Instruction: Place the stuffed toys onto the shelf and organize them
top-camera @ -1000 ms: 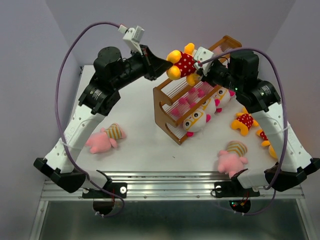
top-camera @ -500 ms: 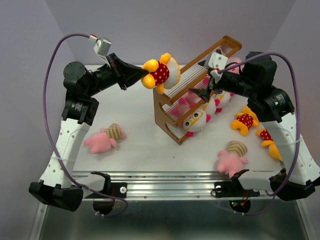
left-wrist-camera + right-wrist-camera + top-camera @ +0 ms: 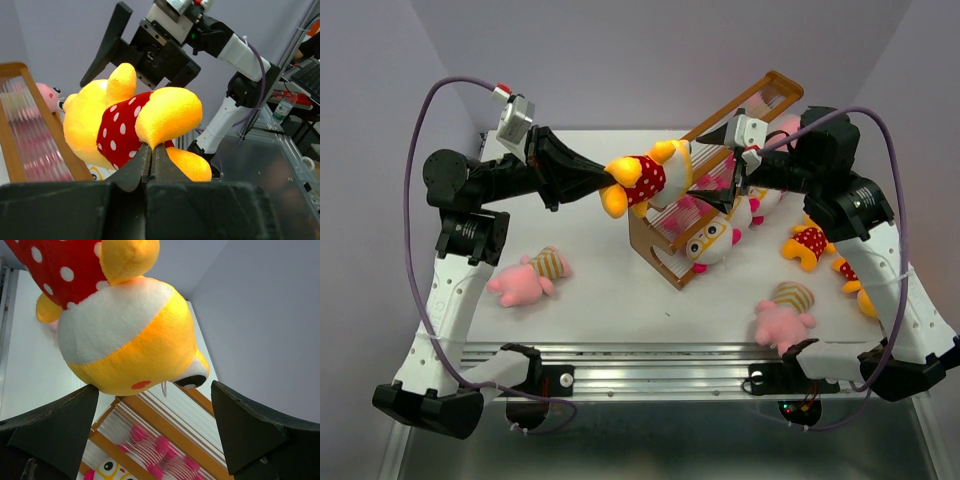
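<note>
Stuffed toy (image 3: 648,180) aloft in left jaws, arm (image 3: 520,180) outstretched.

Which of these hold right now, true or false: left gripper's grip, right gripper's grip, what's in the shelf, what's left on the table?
1. The left gripper is shut on the yellow polka-dot toy. True.
2. The right gripper is clamped on that toy's head. False: its jaws stand open, one finger on each side of the head.
3. A white-faced toy with orange glasses lies in the shelf. True.
4. Every toy is off the table. False: among others, a pink striped toy lies on it, left of the shelf.
</note>
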